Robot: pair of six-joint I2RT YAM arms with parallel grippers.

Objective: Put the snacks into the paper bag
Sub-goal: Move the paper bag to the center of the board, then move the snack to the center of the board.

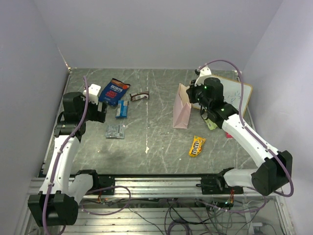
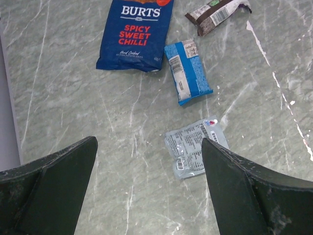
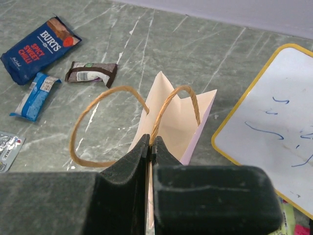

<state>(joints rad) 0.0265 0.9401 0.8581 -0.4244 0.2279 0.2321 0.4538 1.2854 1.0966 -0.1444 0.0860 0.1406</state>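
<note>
Paper bag [image 3: 181, 122] stands upright and our clenched right gripper [image 3: 150, 147] pinches a twisted handle; a pull there may tip it or flatten its mouth. Well left of the bag, our left gripper [image 2: 148, 147] hangs released. We see the silver-grey packet [image 2: 195, 154] under one finger, not centred.

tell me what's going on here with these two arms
The right gripper is shut on a handle of the paper bag, holding it upright. The left gripper hangs open near the silver-grey packet. The chip bag, blue-white packet, brown bar and M&M's lie on the table, not yet bagged.
</note>
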